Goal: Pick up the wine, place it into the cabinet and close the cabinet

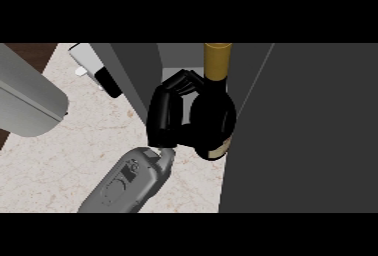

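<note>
While my left hand [164,117] curls round the wine bottle [215,112], it lies just right of my palm, neck pointing up; the cabinet door [295,125] stands further right.

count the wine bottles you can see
1. The wine bottle is held by the left hand at the cabinet opening; more could be hidden inside.

Flat, even light; counter [59,165] bright; cabinet [310,125] panels dim grey, inner recess slightly lighter.
</note>
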Controlling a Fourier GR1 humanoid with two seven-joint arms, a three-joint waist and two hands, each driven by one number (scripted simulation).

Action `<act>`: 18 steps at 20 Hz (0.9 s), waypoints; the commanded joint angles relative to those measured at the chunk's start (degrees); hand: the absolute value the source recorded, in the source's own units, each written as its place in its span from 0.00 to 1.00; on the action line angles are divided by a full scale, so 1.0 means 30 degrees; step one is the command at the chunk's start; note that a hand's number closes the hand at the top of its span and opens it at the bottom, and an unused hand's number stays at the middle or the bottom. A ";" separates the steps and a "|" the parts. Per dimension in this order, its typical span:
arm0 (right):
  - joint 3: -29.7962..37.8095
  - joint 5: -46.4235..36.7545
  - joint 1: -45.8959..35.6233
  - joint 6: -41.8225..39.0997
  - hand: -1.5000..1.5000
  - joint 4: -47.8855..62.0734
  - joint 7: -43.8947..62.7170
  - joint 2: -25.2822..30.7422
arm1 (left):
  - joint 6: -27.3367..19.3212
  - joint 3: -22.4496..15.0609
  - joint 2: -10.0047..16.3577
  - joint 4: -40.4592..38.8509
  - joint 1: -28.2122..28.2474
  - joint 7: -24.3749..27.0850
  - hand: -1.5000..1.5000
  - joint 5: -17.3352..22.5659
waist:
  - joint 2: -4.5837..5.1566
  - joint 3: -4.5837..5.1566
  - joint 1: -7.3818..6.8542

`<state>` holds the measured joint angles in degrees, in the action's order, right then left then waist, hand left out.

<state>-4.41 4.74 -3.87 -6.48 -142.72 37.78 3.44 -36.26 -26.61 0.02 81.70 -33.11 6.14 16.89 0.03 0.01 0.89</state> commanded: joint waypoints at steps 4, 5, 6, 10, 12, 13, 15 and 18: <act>0.0101 0.0467 -0.0282 0.0212 0.00 -0.1283 0.0341 -0.0150 | 0.0699 -0.0095 -0.0006 -0.1699 0.0908 0.1745 1.00 0.0590 | -0.0014 0.0000 -0.0195; 0.0570 0.1044 -0.0839 0.0214 0.00 -0.0272 -0.0103 -0.0205 | 0.0052 -0.0663 -0.0006 -0.2823 0.0341 0.3232 1.00 0.1346 | 0.0020 -0.0001 -0.0102; 0.0806 0.1456 0.0647 0.0029 0.00 -0.2395 0.0669 0.0046 | -0.0228 -0.0915 -0.0006 -0.1250 0.1053 0.1652 1.00 0.0249 | -0.0045 -0.0008 -0.0150; -0.0099 0.0120 -0.0673 0.0562 0.00 -0.0958 0.0623 -0.0318 | 0.0172 -0.0316 -0.0006 -0.4385 -0.0185 0.3315 1.00 0.0220 | 0.0000 -0.0001 -0.0118; 0.1737 0.2279 -0.0743 0.0120 0.00 -0.1357 0.1073 0.0481 | -0.0025 -0.0966 -0.0006 -0.4031 0.1210 0.4297 1.00 -0.0197 | -0.0012 -0.0007 -0.0128; -0.0621 0.0072 0.0924 0.0139 0.00 -0.2009 0.0197 -0.0463 | 0.0715 0.0287 -0.0006 -0.4774 0.0633 0.4581 1.00 -0.0114 | -0.0014 -0.0004 -0.0100; -0.0992 -0.0213 0.0046 0.0667 0.00 -0.2200 0.1381 -0.0391 | 0.0311 0.0338 -0.0006 -0.6052 -0.0468 0.5083 1.00 0.0545 | -0.0005 0.0004 -0.0060; -0.0158 0.0223 -0.0742 0.0594 0.00 -0.0763 0.0209 -0.0397 | 0.0011 -0.0155 -0.0004 -0.5055 0.0816 0.5381 1.00 0.0277 | -0.0017 -0.0001 -0.0204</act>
<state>-4.98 4.18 -5.54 -5.57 -142.34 37.90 2.83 -35.86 -26.71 0.10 65.92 -32.68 20.58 18.34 0.01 0.00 0.64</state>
